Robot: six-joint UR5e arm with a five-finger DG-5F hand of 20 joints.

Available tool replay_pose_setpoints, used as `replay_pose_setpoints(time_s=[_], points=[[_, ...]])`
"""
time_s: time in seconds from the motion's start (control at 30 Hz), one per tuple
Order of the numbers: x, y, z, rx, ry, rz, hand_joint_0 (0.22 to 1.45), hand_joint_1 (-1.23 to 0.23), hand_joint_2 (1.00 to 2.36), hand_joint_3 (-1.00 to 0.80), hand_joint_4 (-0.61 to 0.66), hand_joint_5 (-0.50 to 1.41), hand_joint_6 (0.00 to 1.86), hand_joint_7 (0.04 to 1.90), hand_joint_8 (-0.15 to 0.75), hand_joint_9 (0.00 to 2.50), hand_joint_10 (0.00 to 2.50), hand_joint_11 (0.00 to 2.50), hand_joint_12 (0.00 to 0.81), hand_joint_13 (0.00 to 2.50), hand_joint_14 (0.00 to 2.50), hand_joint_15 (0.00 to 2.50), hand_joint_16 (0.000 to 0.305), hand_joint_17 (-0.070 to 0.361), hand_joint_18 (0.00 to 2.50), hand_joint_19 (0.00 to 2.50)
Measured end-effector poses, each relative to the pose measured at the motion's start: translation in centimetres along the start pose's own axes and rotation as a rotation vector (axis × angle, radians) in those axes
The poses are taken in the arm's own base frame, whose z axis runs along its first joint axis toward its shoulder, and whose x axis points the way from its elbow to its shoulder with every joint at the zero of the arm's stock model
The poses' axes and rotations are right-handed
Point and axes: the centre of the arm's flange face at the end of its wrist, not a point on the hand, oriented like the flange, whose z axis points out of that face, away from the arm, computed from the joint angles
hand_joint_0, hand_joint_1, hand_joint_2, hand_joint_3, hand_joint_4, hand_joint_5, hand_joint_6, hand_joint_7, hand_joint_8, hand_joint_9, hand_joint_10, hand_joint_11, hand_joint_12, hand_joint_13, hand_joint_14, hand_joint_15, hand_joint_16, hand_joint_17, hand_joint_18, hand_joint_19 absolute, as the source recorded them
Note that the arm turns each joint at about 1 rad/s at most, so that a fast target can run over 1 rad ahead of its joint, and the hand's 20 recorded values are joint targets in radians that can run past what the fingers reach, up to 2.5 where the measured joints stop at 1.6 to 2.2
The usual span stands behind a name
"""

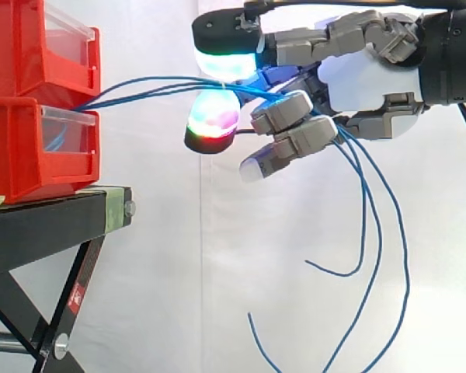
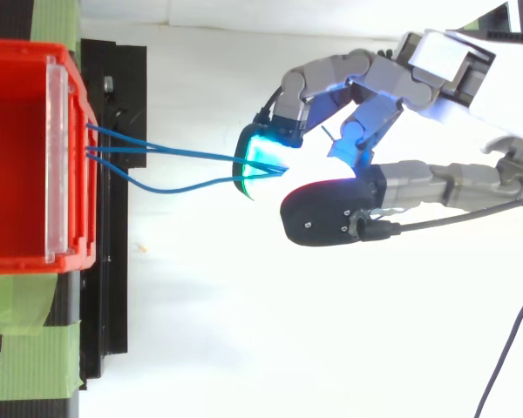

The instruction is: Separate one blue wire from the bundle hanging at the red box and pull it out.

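Pinching noted at robot hand (image 1: pixel 365 81), well to the right of red box (image 1: pixel 23 148) and about level with its top edge. Curled fingertips (image 1: pixel 225 62) closed on blue wires (image 1: pixel 155 84), with a cyan-white pad above and a red-green pad below. Cannot tell how many strands are caught between the pads. Saw the other fingers bent under the pinch, on the side away from red box.

Traced loose wire ends past the pinch: hanging in long curves, far to the right of red box and lower than its base, free in the air.

Followed wires back toward red box. Counted three strands in top view, running nearly level from the pads and spreading slightly on approach, one bowing sideways. Meeting red box at its front top edge, just above clear front panel (image 1: pixel 66 132).

Logged second red bin (image 1: pixel 15 47) stacked directly on red box. Found black bench (image 1: pixel 46 214) directly beneath red box, with green tape (image 2: pixel 35 357) on it close by. Recorded white curtain (image 1: pixel 171 272) behind red box.
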Motion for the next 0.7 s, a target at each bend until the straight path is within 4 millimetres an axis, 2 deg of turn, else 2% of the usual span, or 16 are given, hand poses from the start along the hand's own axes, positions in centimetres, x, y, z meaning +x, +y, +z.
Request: replay_pose_setpoints(time_s=[0.7], points=[[-0.32,0.12,0.28,-0.016,-0.011,-0.042,0.67,-0.58,1.02,-0.20,0.24,-0.15,0.65,1.14,0.316,1.25,0.39,1.76,0.311,1.45,0.25,1.60,0.042,0.093,0.60,0.55]])
